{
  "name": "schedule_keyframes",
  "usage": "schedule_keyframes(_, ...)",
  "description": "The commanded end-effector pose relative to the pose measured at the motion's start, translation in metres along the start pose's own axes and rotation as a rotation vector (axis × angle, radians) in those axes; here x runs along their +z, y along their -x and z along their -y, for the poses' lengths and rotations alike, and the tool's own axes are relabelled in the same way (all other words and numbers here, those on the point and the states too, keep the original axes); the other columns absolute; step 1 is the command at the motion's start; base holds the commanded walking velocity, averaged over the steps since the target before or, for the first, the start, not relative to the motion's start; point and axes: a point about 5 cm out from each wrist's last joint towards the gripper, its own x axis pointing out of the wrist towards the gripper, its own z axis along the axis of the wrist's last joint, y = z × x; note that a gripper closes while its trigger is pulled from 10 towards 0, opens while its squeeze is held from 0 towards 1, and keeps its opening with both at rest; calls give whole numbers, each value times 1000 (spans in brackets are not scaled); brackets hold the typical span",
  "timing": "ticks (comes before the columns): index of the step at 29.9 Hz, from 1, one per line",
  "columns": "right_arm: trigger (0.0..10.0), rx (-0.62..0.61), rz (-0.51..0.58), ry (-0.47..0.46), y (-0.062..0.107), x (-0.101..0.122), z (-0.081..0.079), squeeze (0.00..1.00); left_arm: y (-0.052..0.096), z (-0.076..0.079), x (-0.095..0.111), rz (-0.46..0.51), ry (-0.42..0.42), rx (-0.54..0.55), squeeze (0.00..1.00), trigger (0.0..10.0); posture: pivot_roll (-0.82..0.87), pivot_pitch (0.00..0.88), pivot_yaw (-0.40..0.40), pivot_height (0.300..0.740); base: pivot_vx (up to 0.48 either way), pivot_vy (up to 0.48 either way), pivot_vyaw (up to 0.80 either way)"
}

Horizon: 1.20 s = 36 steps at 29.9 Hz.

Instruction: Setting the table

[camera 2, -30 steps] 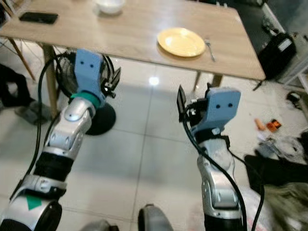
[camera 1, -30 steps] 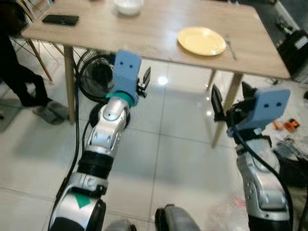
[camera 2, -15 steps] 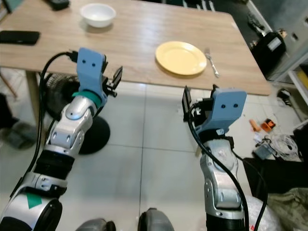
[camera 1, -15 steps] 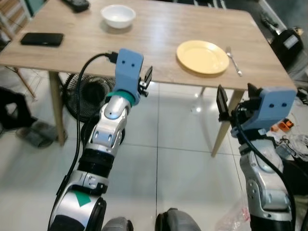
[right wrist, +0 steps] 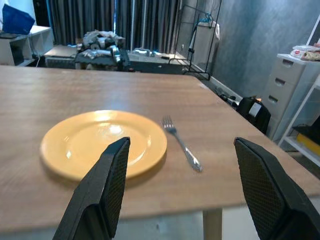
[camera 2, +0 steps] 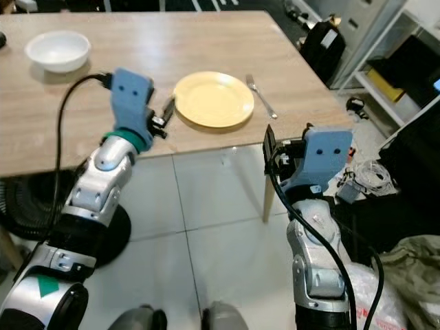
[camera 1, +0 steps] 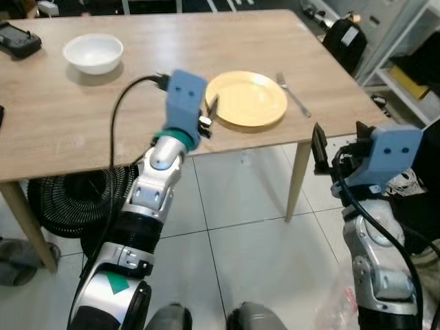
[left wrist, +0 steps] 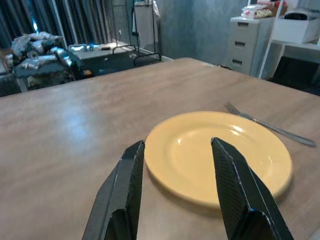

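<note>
A yellow plate lies on the wooden table near its front edge, with a silver fork just to its right. A white bowl stands at the far left. My left gripper hovers open over the table's front edge, right at the plate's left rim; the left wrist view has the plate between and beyond its fingers. My right gripper is open and empty, off the table's front right corner, facing the plate and the fork.
A black device lies at the table's far left. A black fan stands under the table, with a table leg between my arms. A dark bag and shelves stand to the right, and clutter lies on the floor there.
The view has moved closer to the table and to the right. My left gripper now reaches over the table's edge beside the plate. Both grippers remain open.
</note>
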Motion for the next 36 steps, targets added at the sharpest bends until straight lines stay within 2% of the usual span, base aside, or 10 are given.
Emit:
schedule_keyframes(1, 10000, -20, -15, 7, 2, -3, 5, 0, 0, 6, -3, -15, -6, -21, 0, 10000, -79, 0, 29, 740, 450, 0, 0)
schedule_keyframes(11, 10000, 4, -13, 5, 1, -3, 1, 0, 1, 7, -4, -20, -25, -38, 0, 10000, -70, 0, 33, 740, 426, 0, 0)
schedule_keyframes(17, 10000, 31, -17, 13, -3, -4, -2, 0, 7, 11, -10, -36, -83, -96, 0, 10000, -62, 0, 33, 740, 0, 0, 0)
schedule_keyframes(25, 10000, 93, -4, 11, -12, -1, -10, 0, 10, 10, -19, -103, 3, -120, 0, 10000, -43, 0, 24, 740, 0, 0, 0)
schedule_keyframes(27, 10000, 123, -4, 14, -15, -1, -15, 0, 10, 6, -27, -153, 59, -101, 0, 10000, -25, 0, 13, 740, 0, 0, 0)
schedule_keyframes(30, 10000, 147, -6, 15, -17, -1, -18, 0, 11, 0, -34, -197, 80, -67, 0, 10000, -5, 0, 4, 740, 0, 0, 0)
schedule_keyframes(32, 10000, 147, -6, 15, -17, -1, -18, 0, 11, 0, -34, -197, 80, -67, 0, 10000, -5, 0, 4, 740, 0, 0, 0)
schedule_keyframes(34, 10000, 161, -13, 18, -19, -3, -19, 0, 13, -6, -39, -221, 57, -43, 0, 10000, 16, 0, -5, 740, 0, 0, 0)
schedule_keyframes(35, 10000, 174, -34, 33, -22, -8, -20, 0, 16, -16, -41, -233, 16, -20, 0, 10000, 47, 7, -18, 740, 0, 0, 0)
schedule_keyframes(36, 10000, 174, -34, 33, -22, -8, -20, 0, 16, -16, -41, -233, 16, -20, 0, 10000, 47, 7, -18, 740, 0, 0, 0)
